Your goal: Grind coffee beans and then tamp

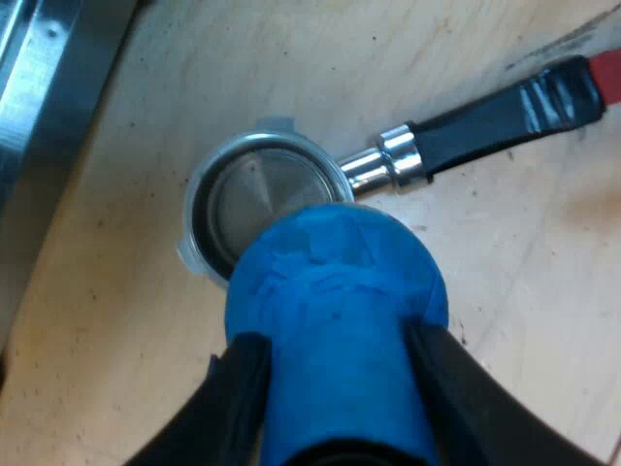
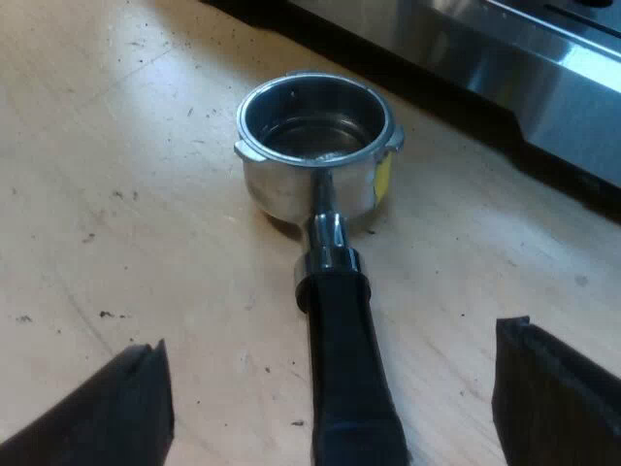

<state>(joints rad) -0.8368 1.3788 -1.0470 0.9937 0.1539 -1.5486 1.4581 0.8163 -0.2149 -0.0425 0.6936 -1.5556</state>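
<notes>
The metal holder [image 1: 254, 199] lies loose on the wooden table [image 1: 116, 320]. Its dark handle [image 1: 495, 116] ends in red [image 1: 609, 74]. The basket [image 2: 312, 124] shows bare shiny metal inside. My left gripper [image 1: 337, 342] is shut on the blue tamper [image 1: 335, 291], which hangs above the basket's rim, partly covering it. My right gripper [image 2: 330, 349] is open, one black finger [image 2: 126, 403] on each side of the handle [image 2: 344, 369], not touching it.
The espresso machine's steel base [image 2: 505, 58] runs along the table just beyond the basket, and its metal edge [image 1: 49, 87] also shows near the holder. Bare wood [image 2: 116, 175] lies around the holder.
</notes>
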